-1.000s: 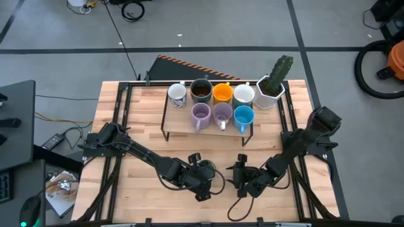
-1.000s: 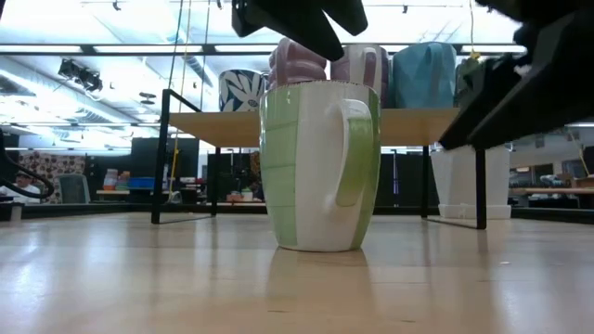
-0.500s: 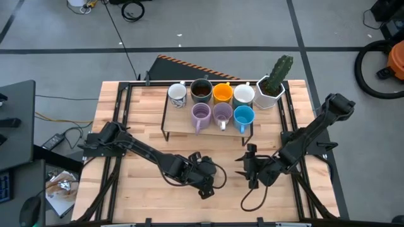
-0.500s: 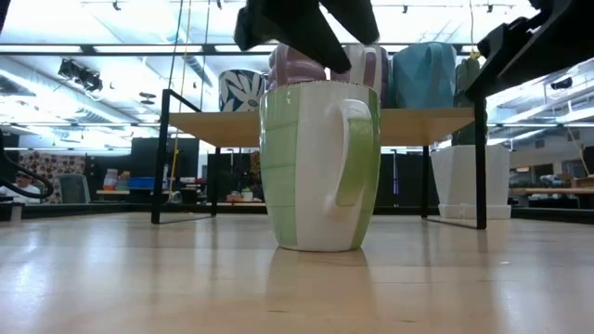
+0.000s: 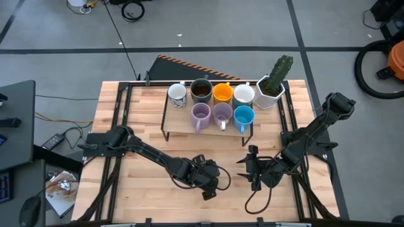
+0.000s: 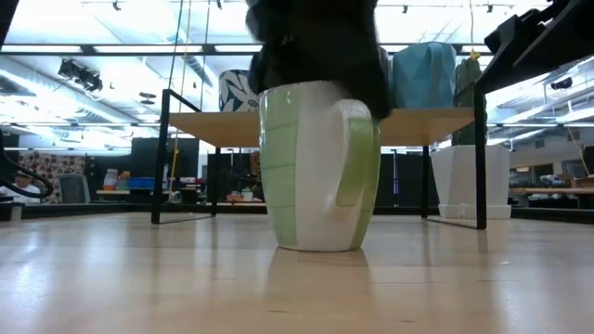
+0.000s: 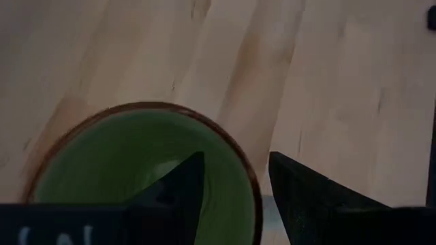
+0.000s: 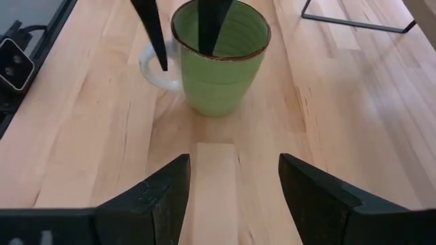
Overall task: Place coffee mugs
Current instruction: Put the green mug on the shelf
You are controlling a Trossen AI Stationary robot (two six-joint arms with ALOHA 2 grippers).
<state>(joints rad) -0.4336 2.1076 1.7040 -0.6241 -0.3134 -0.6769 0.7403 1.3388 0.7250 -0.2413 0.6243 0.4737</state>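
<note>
- Looking down in the high view, the left hand [image 5: 210, 180] sits over the green mug [image 5: 215, 176] on the near middle of the tabletop [image 5: 139, 126], while seven other mugs already stand on the rack [image 5: 208, 123] at the far side beside the cactus pot [image 5: 270, 91]. The right hand [image 5: 254, 169] waits just right of it, released and empty.
- Sighting level in the low view, the green mug [image 6: 320, 167] stands upright on the tabletop [image 6: 139, 278], its handle towards the right, with the dark left hand blurred over its rim. A hurried descent could knock the rim and tip it.
- Peering through the left wrist view, one finger [image 7: 178, 184] hangs inside the green mug [image 7: 102, 163] and the other [image 7: 306, 197] outside its wall, spread and not yet clenched. A thin one-wall pinch may let it swing or slip when lifted.
- Facing it in the right wrist view, the green mug [image 8: 218, 58] shows those fingers straddling the wall near the handle; closing off-centre could twist it.
</note>
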